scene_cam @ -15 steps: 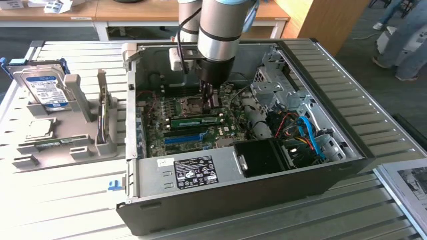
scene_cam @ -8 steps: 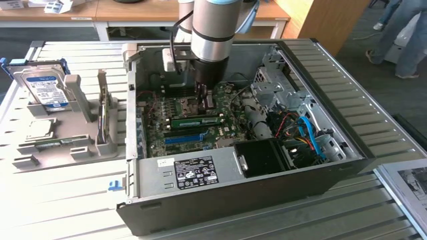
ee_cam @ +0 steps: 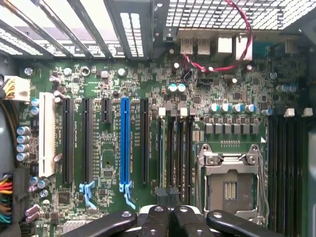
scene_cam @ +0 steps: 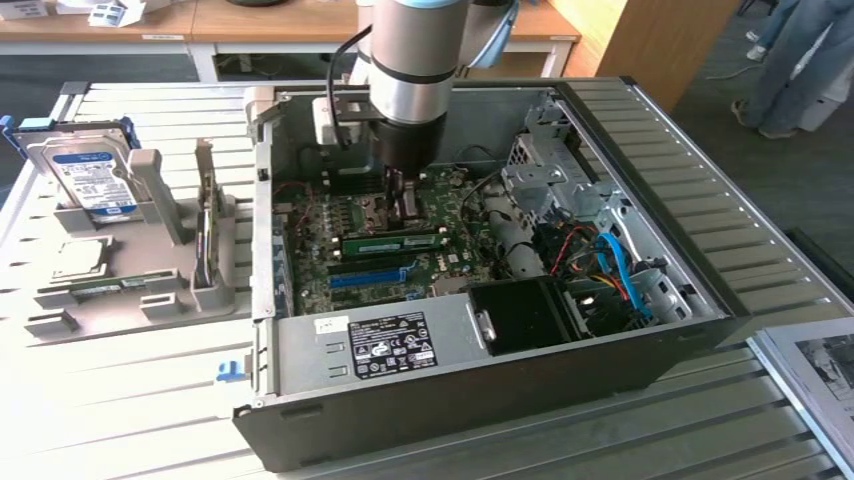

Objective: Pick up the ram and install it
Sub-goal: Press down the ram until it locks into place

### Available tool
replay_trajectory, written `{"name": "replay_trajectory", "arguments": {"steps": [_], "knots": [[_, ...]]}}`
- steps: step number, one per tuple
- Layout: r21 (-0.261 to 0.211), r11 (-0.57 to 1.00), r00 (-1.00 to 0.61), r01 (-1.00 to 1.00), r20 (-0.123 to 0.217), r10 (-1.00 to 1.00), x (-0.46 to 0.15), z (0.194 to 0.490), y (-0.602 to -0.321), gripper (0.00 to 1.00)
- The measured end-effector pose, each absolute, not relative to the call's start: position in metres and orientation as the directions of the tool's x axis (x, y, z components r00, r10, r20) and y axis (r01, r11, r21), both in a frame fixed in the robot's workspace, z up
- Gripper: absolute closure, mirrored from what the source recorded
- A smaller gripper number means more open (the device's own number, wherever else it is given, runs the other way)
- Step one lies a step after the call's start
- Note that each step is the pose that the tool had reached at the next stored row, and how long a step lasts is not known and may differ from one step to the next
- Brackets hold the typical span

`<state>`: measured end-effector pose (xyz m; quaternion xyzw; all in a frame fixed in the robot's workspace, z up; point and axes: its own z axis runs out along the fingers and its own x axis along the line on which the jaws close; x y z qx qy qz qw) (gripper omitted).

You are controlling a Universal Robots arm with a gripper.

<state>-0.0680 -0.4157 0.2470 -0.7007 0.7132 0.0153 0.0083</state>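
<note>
The open desktop computer case (scene_cam: 694, 300) lies on its side on the slatted table (scene_cam: 120, 410), and the Universal Robots arm (scene_cam: 414, 70) reaches straight down into it over the green motherboard (ee_cam: 103, 163). On the exterior view's left, well apart from the case, a grey parts rack (scene_cam: 134, 300) holds a hard drive (scene_cam: 87, 180) standing upright. The ram (scene_cam: 394, 243) is inside the case: a long, narrow green stick with dark chips and a pale label, standing on edge on the motherboard just beside the bright-blue expansion slot (scene_cam: 367, 277). It looks level. The gripper (ee_cam: 168, 217) has its fingers pressed together with nothing between them, and it hangs close over one end of the row of black memory slots (ee_cam: 175, 148), next to the CPU socket (ee_cam: 229, 182). Judging from that, the work is at the seating stage and not the pick-up. Finishing it would call for even, straight-down pressure on the stick's top edge until both end clips catch. From the wrist view I cannot tell which slot holds the stick, or whether the clips have closed.
</note>
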Motion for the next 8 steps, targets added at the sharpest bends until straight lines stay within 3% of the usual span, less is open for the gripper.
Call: {"name": "replay_trajectory", "arguments": {"steps": [8], "knots": [[-0.005, 0.018, -0.017, -1.000, -0.033, -0.999, -0.081, 0.247, -0.416, 0.90]]}}
